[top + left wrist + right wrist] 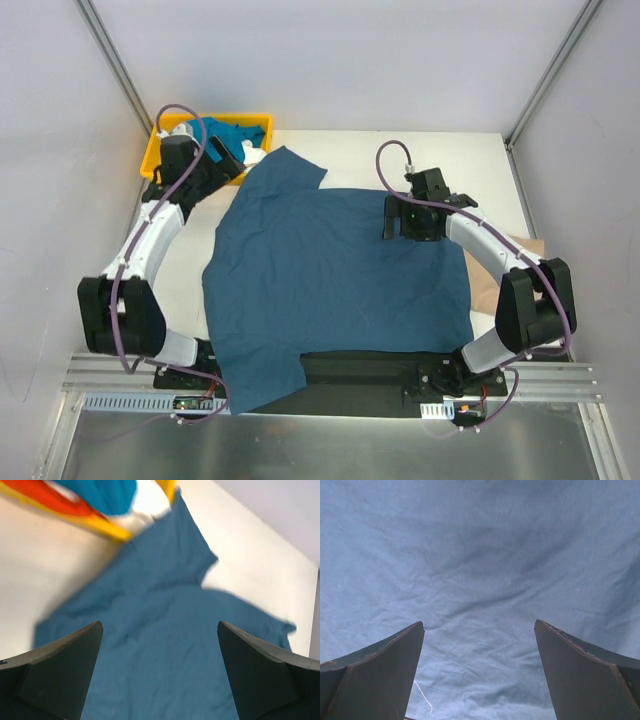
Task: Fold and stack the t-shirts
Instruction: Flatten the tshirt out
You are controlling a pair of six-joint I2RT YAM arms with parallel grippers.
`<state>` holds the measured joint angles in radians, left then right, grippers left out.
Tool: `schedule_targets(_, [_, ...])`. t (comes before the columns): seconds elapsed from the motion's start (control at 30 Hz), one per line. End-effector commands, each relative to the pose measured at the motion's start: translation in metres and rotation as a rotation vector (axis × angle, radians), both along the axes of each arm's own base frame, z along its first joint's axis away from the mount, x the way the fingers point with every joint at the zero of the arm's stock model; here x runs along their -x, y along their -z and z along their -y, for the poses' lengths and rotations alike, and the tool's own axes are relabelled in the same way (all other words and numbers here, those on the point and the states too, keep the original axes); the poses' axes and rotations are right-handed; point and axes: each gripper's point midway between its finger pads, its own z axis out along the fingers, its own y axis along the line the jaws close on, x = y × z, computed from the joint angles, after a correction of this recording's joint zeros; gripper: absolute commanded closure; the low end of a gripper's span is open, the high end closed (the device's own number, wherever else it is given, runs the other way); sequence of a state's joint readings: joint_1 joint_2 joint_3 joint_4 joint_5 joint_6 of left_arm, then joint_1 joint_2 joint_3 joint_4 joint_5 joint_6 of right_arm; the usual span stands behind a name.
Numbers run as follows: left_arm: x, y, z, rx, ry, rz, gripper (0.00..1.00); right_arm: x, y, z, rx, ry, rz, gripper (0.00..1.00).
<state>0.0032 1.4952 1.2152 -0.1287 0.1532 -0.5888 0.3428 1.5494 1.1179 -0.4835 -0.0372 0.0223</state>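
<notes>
A large dark teal-blue t-shirt (pixel 335 280) lies spread flat across the middle of the table, one sleeve pointing to the back left. It also fills much of the left wrist view (pixel 165 630) and nearly all of the right wrist view (pixel 480 555). My left gripper (pixel 232 168) is open and empty at the shirt's back left sleeve, beside the tray. My right gripper (pixel 395 218) is open and empty over the shirt's back right part. A bright blue shirt (pixel 225 135), a white one (pixel 252 155) and an orange-red one (pixel 45 492) lie bunched in the tray. A tan-beige shirt (pixel 500 275) shows under my right arm.
A yellow plastic tray (pixel 258 122) stands at the back left corner. Grey walls with metal posts close in the table on three sides. The shirt's front left corner hangs over the near edge onto the black base rail (pixel 370 370).
</notes>
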Motion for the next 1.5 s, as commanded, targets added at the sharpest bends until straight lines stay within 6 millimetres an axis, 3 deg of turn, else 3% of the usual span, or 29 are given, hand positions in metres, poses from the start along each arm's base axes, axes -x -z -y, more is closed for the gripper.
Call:
schedule_targets(0.0, [0.041,0.018,0.057,0.001,0.146,-0.028,0.01,0.000,-0.015,0.000,-0.010,0.024,0.036,0.03])
schedule_targets(0.2, [0.043,0.050,0.111,0.015,0.322,-0.116,0.01,-0.015,0.007,0.015,0.032,0.167,-0.033,0.03])
schedule_targets(0.23, [0.042,0.066,0.121,0.005,0.348,-0.154,0.01,-0.015,0.013,0.017,0.037,0.185,-0.046,0.03])
schedule_targets(0.3, [0.035,0.074,0.130,-0.021,0.371,-0.170,0.01,-0.016,0.025,0.026,0.040,0.224,-0.081,0.03])
schedule_targets(0.33, [0.033,0.091,0.137,-0.048,0.377,-0.209,0.01,-0.016,0.028,0.026,0.026,0.229,-0.102,0.03])
schedule_targets(0.4, [0.025,0.099,0.138,-0.089,0.361,-0.237,0.01,-0.018,0.042,0.035,0.021,0.256,-0.152,0.03])
schedule_targets(0.43, [0.022,0.119,0.135,-0.118,0.339,-0.284,0.01,-0.018,0.046,0.037,0.025,0.263,-0.165,0.03])
schedule_targets(0.47, [0.016,0.119,0.136,-0.121,0.336,-0.294,0.01,-0.020,0.048,0.039,0.030,0.272,-0.178,0.03])
schedule_targets(0.5, [0.013,0.136,0.136,-0.132,0.333,-0.334,0.01,-0.020,0.057,0.040,0.043,0.267,-0.199,0.03])
schedule_targets(0.57, [0.003,0.139,0.141,-0.131,0.339,-0.339,0.01,-0.026,0.060,0.042,0.047,0.271,-0.208,0.03])
schedule_targets(0.6, [0.002,0.154,0.140,-0.140,0.341,-0.377,0.01,-0.028,0.066,0.043,0.051,0.276,-0.223,0.03])
schedule_targets(0.67, [-0.011,0.152,0.143,-0.149,0.339,-0.368,0.01,-0.035,0.069,0.049,0.048,0.296,-0.233,0.03])
schedule_targets(0.7, [-0.013,0.165,0.141,-0.165,0.339,-0.398,0.01,-0.041,0.071,0.051,0.048,0.303,-0.238,0.03])
schedule_targets(0.77, [-0.030,0.159,0.140,-0.194,0.316,-0.376,0.01,-0.047,0.072,0.053,0.026,0.305,-0.263,0.03])
schedule_targets(0.83, [-0.035,0.174,0.136,-0.228,0.305,-0.415,0.01,-0.057,0.073,0.057,0.033,0.308,-0.275,0.03])
schedule_targets(0.87, [-0.049,0.165,0.135,-0.240,0.290,-0.384,0.01,-0.061,0.073,0.058,0.035,0.302,-0.276,0.03])
schedule_targets(0.93, [-0.054,0.178,0.133,-0.258,0.295,-0.419,0.01,-0.072,0.071,0.060,0.023,0.304,-0.281,0.03])
schedule_targets(0.97, [-0.067,0.169,0.134,-0.257,0.289,-0.392,0.01,-0.078,0.069,0.059,0.016,0.299,-0.278,0.03])
schedule_targets(1.0, [-0.071,0.179,0.131,-0.257,0.286,-0.411,0.01,-0.080,0.074,0.059,0.007,0.299,-0.295,0.03])
schedule_targets(1.07, [-0.086,0.170,0.131,-0.249,0.279,-0.385,0.01,-0.092,0.071,0.060,-0.009,0.297,-0.291,0.03])
schedule_targets(1.2, [-0.107,0.174,0.127,-0.238,0.285,-0.368,0.01,-0.105,0.066,0.056,-0.036,0.269,-0.284,0.03])
schedule_targets(1.33, [-0.119,0.154,0.142,-0.197,0.359,-0.306,0.01,-0.111,0.054,0.054,-0.047,0.244,-0.252,0.03])
schedule_targets(1.47, [-0.118,0.124,0.155,-0.179,0.414,-0.244,0.01,-0.113,0.021,0.052,-0.069,0.210,-0.178,0.03])
